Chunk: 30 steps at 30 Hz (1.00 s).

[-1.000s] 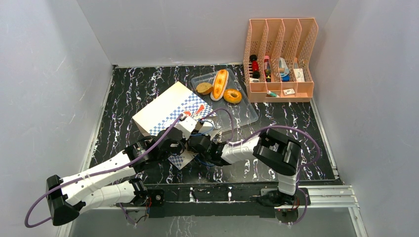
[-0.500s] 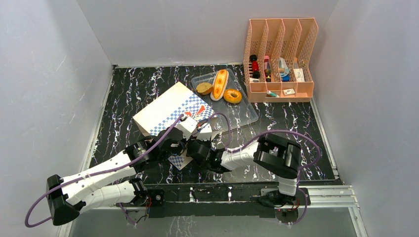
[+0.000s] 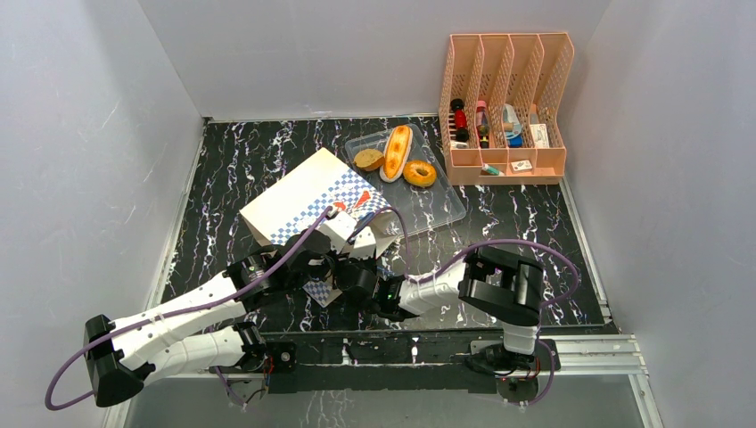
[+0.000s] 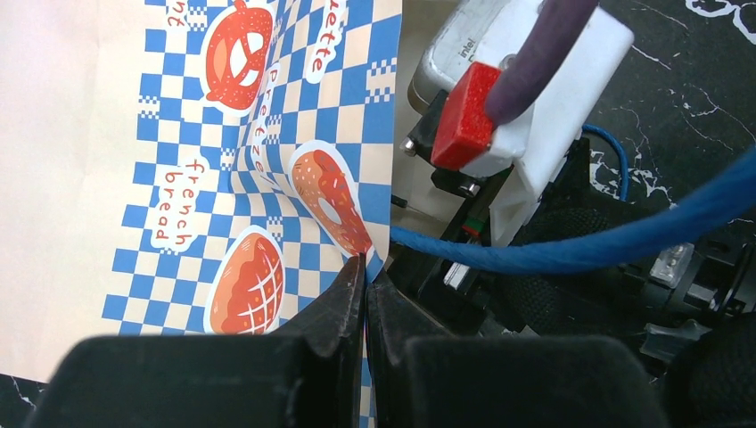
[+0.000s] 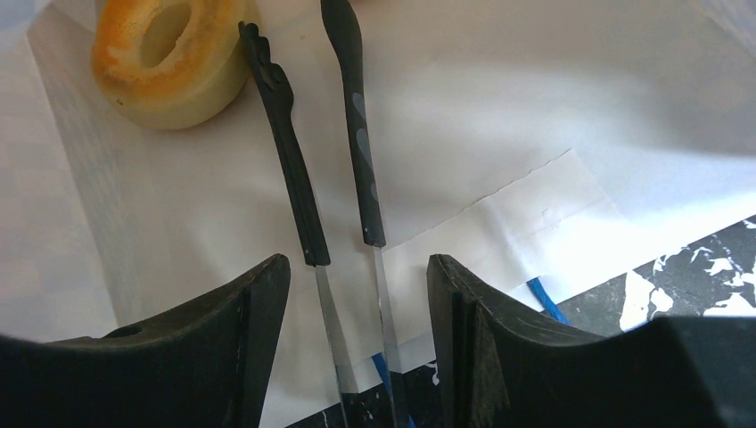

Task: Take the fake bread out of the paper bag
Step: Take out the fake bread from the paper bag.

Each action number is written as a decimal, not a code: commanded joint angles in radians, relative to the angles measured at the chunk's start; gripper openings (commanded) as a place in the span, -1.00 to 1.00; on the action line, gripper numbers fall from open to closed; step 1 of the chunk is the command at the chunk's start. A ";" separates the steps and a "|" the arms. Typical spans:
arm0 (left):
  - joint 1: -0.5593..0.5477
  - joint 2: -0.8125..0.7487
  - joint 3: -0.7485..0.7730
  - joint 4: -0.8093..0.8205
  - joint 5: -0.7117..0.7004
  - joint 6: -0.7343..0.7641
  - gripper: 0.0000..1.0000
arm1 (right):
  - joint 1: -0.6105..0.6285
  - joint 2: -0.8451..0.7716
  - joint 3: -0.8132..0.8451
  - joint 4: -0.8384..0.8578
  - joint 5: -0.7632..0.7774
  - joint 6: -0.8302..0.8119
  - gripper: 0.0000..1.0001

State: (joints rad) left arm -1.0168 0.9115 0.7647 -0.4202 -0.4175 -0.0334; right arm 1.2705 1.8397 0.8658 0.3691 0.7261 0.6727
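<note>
Inside the paper bag [image 5: 499, 116], at the far end, sits one ring donut [image 5: 169, 53], pale with a golden top, lying flat on the inner wall. From the right wrist view I can't tell whether anything else sits deeper.

The right gripper [image 5: 292, 22] is in through the mouth, its short thick fingers parted with a pair of long thin tongs between them. The tongs' tips are beside the donut, not around it. The left tong arm's tip is at the donut's rim; I can't tell if it's touching. You'd likely need to shift the tips left to straddle the ring, or hook one tip through the hole. My guess is the thin tongs will slip on the smooth toy, and they could pinch paper instead.

The left gripper [image 4: 365, 267] is clenched on the bag's mouth edge at the checkered band. It looks like it's there to hold the lip so the mouth stays open and the bag doesn't slide under the reaching arm. The blue cord handle [image 4: 579, 241] runs just beside that pinch; watch for a snag.

The bag lies on its side on the table [image 3: 241, 152], mouth toward the arm bases.

Beyond it, the clear tray [image 3: 437, 207] holds the brown roll [image 3: 368, 160], the long bun [image 3: 396, 152] and an orange ring [image 3: 419, 173]. That's probably your drop spot.

The pink rack [image 3: 505, 107] at far right is not involved.
</note>
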 commanded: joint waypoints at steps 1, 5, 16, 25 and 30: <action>-0.005 0.000 0.017 -0.002 0.034 0.004 -1.00 | 0.006 -0.007 0.012 0.077 0.039 -0.063 0.14; -0.005 -0.002 0.020 -0.002 0.036 0.005 -1.00 | 0.006 0.028 0.030 0.091 0.042 -0.086 0.17; -0.006 0.013 0.021 0.010 0.046 0.009 -1.00 | 0.004 0.093 0.062 0.145 0.018 -0.163 0.16; -0.005 0.002 0.012 0.012 0.047 0.004 -1.00 | -0.013 0.180 0.085 0.185 0.001 -0.176 -0.19; -0.005 -0.015 0.014 0.005 0.029 -0.003 -1.00 | -0.026 0.150 0.041 0.214 -0.030 -0.111 -0.30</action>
State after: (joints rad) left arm -1.0119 0.9268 0.7647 -0.4549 -0.4221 -0.0265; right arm 1.2602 2.0029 0.9264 0.5446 0.7319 0.5438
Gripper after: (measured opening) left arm 0.007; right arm 0.369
